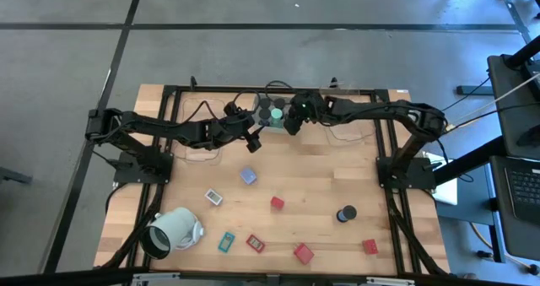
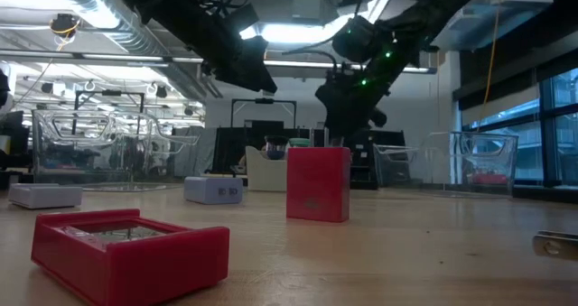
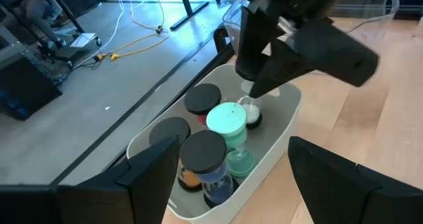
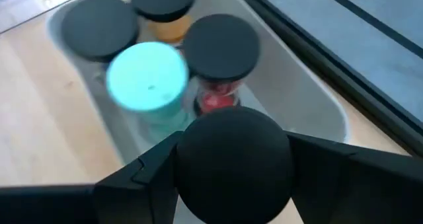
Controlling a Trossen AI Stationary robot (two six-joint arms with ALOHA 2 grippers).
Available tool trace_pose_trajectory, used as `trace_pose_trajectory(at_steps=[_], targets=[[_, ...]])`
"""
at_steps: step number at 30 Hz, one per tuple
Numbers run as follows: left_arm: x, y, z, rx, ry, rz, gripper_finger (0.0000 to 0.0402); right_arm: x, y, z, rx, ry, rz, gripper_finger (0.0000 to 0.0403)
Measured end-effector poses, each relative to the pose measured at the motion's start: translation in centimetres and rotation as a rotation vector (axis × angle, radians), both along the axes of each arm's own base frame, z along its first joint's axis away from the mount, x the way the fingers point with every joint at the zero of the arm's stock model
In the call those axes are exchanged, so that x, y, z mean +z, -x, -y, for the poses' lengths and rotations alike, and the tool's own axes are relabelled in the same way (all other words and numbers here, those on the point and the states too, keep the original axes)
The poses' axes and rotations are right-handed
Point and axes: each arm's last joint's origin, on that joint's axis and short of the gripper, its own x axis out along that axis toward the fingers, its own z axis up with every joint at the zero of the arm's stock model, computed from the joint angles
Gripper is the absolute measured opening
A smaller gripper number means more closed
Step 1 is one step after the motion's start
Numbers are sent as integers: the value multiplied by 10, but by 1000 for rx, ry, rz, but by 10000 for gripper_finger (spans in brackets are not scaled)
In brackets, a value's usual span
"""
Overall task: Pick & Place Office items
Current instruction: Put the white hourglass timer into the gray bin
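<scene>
A white oval tray [image 3: 281,125] at the table's far middle holds several short cylinders with black tops [image 3: 203,151] and one green-topped [image 3: 228,118]. My right gripper [image 1: 292,122] reaches down into this tray, shut on another black-topped cylinder [image 4: 231,159]. My left gripper [image 1: 253,139] hovers open just left of the tray, nothing between its fingers [image 3: 149,168]. Loose items lie on the near table: a pale blue cube [image 1: 248,175], a white flat piece [image 1: 213,198], a red block [image 1: 277,203], a black cylinder [image 1: 347,213] and a teal piece [image 1: 226,241]. My right gripper pinches the black-topped cylinder between its two fingers, one on each side of the round top [image 4: 231,159]. The fingers slant down from the table's right side. The cylinder stands upright beside the green-topped one [image 4: 147,75]; I cannot tell whether its base touches the tray.
Clear plastic trays stand at the far left [image 1: 198,138] and far right [image 1: 354,126]. A large pale mint hollow cylinder [image 1: 169,231] lies at the near left. Red pieces [image 1: 303,253] [image 1: 369,246] [image 1: 255,243] lie along the near edge. The middle of the table is bare wood.
</scene>
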Motion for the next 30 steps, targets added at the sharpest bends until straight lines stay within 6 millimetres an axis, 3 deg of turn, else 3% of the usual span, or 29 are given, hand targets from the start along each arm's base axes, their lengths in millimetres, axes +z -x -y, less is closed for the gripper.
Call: trace_pose_trajectory(at_steps=[10,20,30], targets=[[0,0,0,2,-3,-1,278,-1,9,25,-65,-2,20,213],[0,0,0,2,-3,-1,278,-20,-1,29,-47,-22,30,214],[0,0,0,1,-4,-2,278,-21,-3,31,-44,-11,45,230]])
